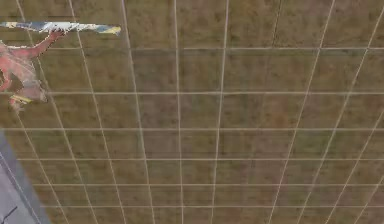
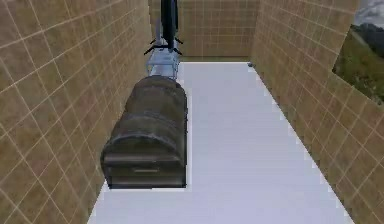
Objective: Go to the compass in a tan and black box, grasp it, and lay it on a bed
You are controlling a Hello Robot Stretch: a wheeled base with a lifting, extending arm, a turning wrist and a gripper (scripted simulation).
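A brown tiled wall [image 1: 210, 120] stands close ahead in the forward view. In the arm side view a narrow passage with a white floor [image 2: 240, 140] runs between tiled walls. A dark wooden chest [image 2: 148, 135] with a rounded lid sits on that floor by the left wall.
Behind the chest stands a pale blue-grey boxy object [image 2: 163, 68] with a dark upright pole [image 2: 168, 22] above it. A wall picture [image 1: 22, 65] hangs at the forward view's upper left. Another picture [image 2: 362, 55] hangs on the passage's right wall. Floor right of the chest is free.
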